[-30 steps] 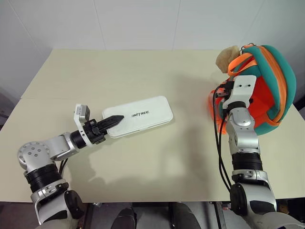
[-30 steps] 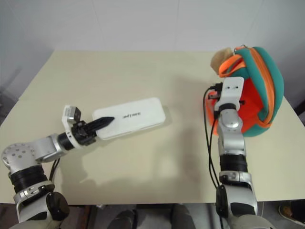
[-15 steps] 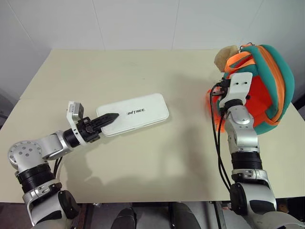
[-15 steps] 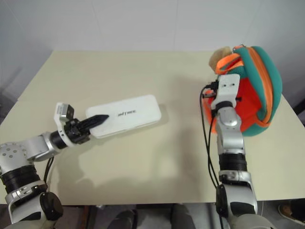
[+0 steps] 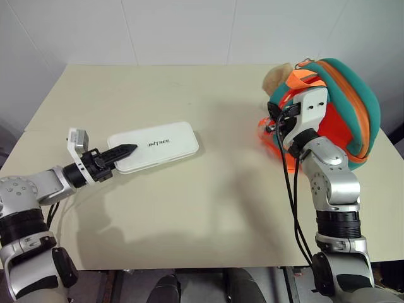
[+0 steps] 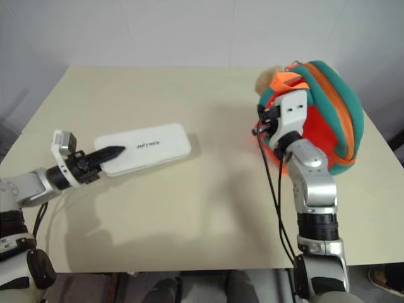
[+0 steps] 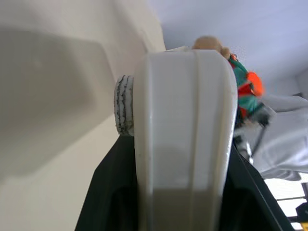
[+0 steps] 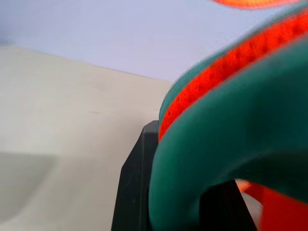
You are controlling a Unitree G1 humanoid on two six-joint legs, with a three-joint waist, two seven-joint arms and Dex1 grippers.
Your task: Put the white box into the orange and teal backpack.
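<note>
Left eye view first: nearest, at about eight o'clock on the pale beige rectangular table (image 5: pixel 208 208), the left gripper (image 5: pixel 124 151) points level toward three o'clock, its black fingers pinched onto the near end of the flat white rectangular box with rounded corners (image 5: pixel 154 146). Small dark lettering shows on the box lid; it is too small to read with confidence. In the left wrist view the box end (image 7: pixel 183 125) stands clamped between the fingers, one ridged fingertip pad (image 7: pixel 124 107) pressed to its side, while the other finger shows black along the box's right side. Whether the box rests on the table or hangs just above it I cannot tell.

Farther off, at about two o'clock, sits the small rounded orange backpack with teal trim (image 5: pixel 350 107). The right gripper is buried behind its own wrist and the bag's rim. In the right wrist view its fingers are closed on the teal and orange edge (image 8: pixel 226 159), which covers most of them. A tan fuzzy plush ball (image 5: pixel 276 77) peeks out behind the backpack, partly cut off by it.
</note>
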